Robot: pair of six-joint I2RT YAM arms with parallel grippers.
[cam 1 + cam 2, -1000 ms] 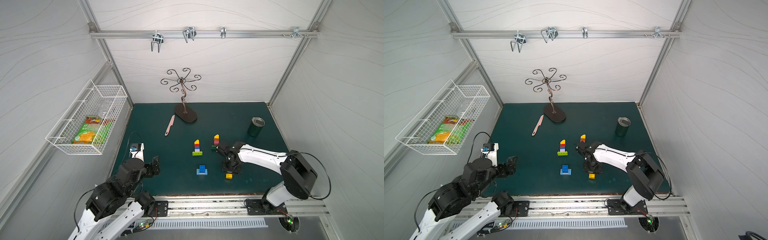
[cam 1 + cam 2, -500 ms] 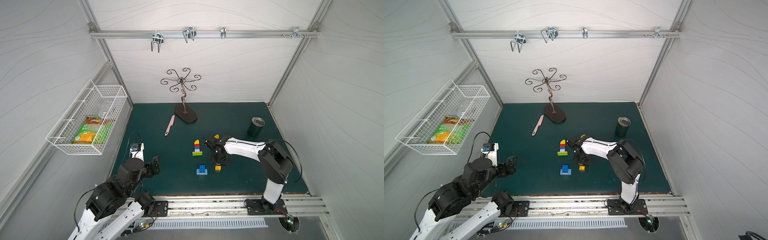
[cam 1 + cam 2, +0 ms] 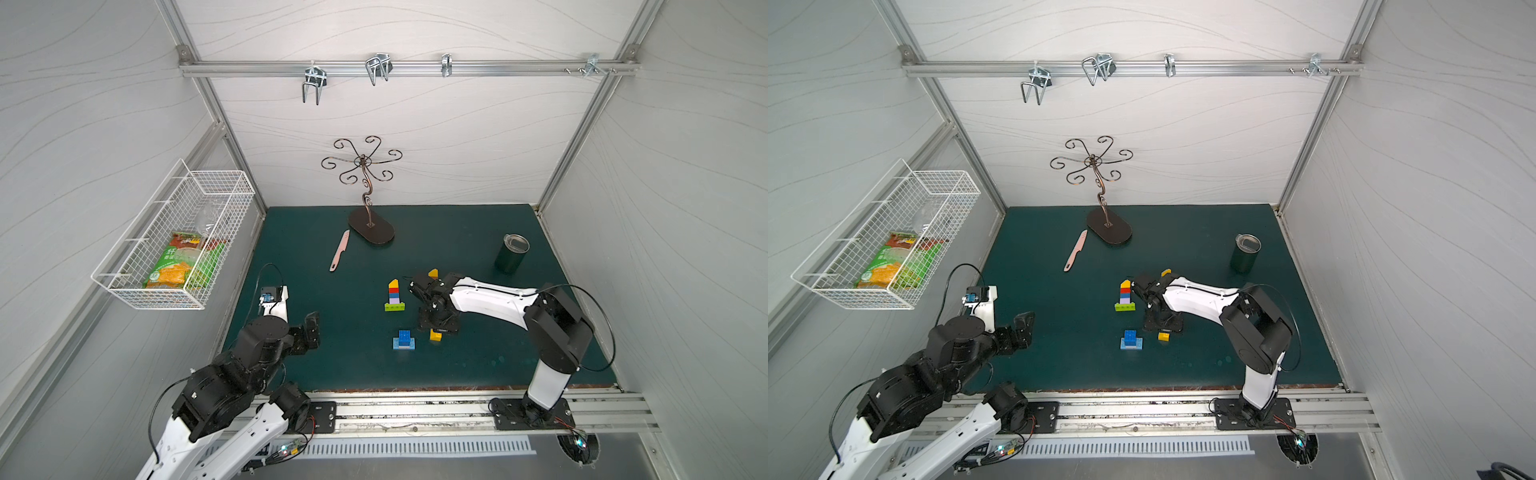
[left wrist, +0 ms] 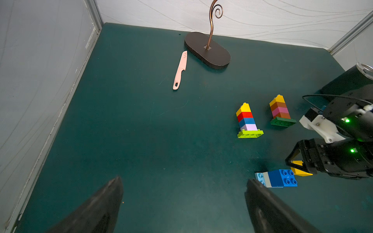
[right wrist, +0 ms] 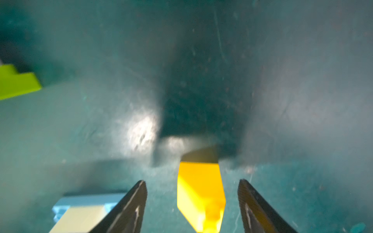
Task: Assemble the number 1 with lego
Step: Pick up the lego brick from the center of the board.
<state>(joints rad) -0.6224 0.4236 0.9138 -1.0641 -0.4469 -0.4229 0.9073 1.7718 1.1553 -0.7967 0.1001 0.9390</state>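
Yellow brick (image 5: pixel 200 193) lies lengthwise between the right end effector's (image 5: pixel 192 181) parted fingers (image 5: pixel 129 207).

The right pincer (image 3: pixel 437 326) pointed down at the counter (image 3: pixel 478 365) near its centre, directly over a yellow brick (image 3: pixel 435 335) that lay on the surface. Contact between the two could not be confirmed. Just beside that brick, towards the left edge, a blue brick (image 3: pixel 404 336) sat on a light-blue plate (image 3: pixel 404 345). Behind these stood a tower (image 3: pixel 394 293) of yellow, red, blue and lilac bricks on a lime base. A second tower (image 3: pixel 433 273), yellow-topped, was largely hidden behind the right arm (image 3: pixel 490 301). The left pincer (image 3: pixel 311 332) was positioned near the left edge, well apart from all bricks. A pink knife (image 3: pixel 340 250), a hook stand (image 3: pixel 371 230) and a dark-green tumbler (image 3: pixel 512 253) occupied the rear half.
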